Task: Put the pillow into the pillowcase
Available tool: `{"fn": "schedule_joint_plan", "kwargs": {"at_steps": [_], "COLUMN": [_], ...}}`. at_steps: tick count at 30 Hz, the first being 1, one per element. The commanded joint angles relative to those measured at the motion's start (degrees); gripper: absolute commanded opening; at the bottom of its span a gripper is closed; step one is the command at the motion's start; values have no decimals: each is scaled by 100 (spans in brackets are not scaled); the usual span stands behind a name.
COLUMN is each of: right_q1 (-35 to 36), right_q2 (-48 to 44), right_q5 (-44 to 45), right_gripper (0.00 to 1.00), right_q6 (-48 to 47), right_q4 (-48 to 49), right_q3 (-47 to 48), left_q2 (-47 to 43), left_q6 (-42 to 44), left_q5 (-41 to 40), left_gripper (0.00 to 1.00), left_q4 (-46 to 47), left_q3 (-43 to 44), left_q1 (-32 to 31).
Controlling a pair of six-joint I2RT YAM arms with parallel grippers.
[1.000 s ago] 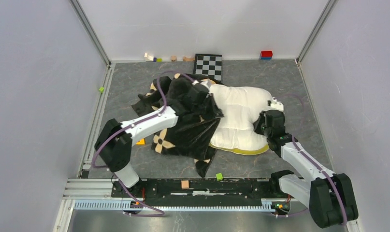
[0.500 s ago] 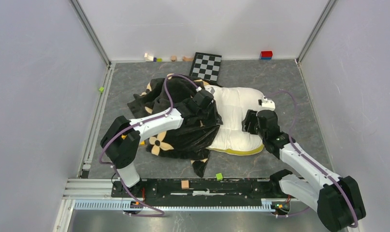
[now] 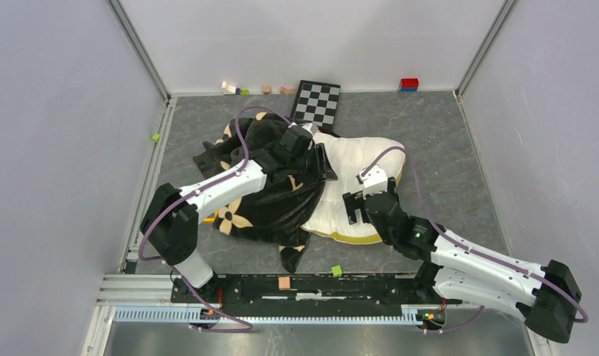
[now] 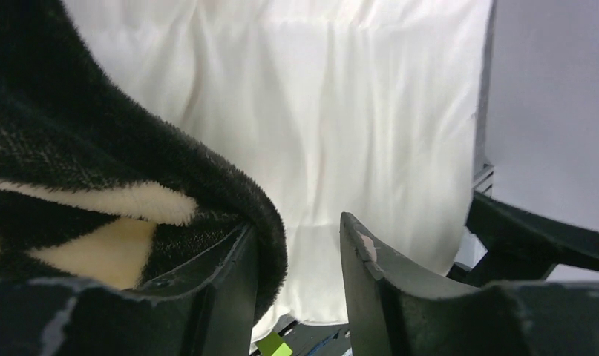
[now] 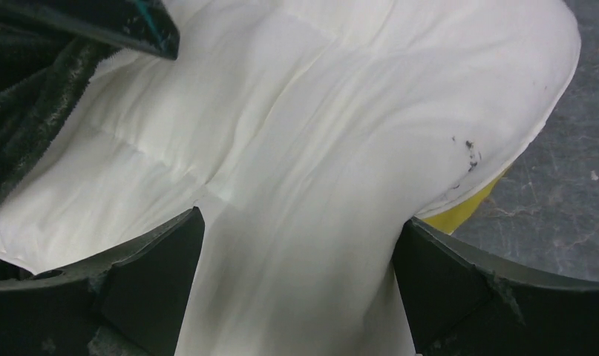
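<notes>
Half of pillow (image 3: 352,159) inside pillowcase (image 3: 274,213), rest sticking out right side. Left gripper (image 4: 298,233) jaws part-open, hem (image 4: 270,226) loose against 1 finger (image 4: 229,289); right gripper (image 5: 298,222) spread wide over pillow — regrip hem first, then push deeper.

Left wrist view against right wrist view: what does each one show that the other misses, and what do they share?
Only the left wrist view shows the pillowcase edge lying against one finger of the open left gripper, and a small green cube below. Only the right wrist view shows the pillow with its yellow band, dark specks near that edge, and the grey table. Both show the white quilted pillow with black pillowcase fabric lapping over it.
</notes>
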Motion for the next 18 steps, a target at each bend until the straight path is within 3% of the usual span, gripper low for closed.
{"fn": "schedule_joint_plan", "kwargs": {"at_steps": [1,5,9,15,18], "right_q1": [372,364,315,342,561], "right_q2": [114,-40,-172,-71,358], "right_q5": [1120,2080,2171,282,-51], "right_gripper": [98,98,98,98,98], "right_q6": [-12,798,1194,-82,-277], "right_q4": [-25,-1054,-1625,-463,-228], "right_q3": [632,1066,1390,1160,1195], "left_q2": [-303,-461,-800,-1208,-1344], "left_q6": [321,343,397,646,732], "left_q5": [313,379,440,190,102], "left_gripper": [51,62,77,87,92], "left_q4": [-89,-137,-120,-480,-581], "left_q3": [526,548,519,513,442], "left_q1": [70,111,125,202,279]}}
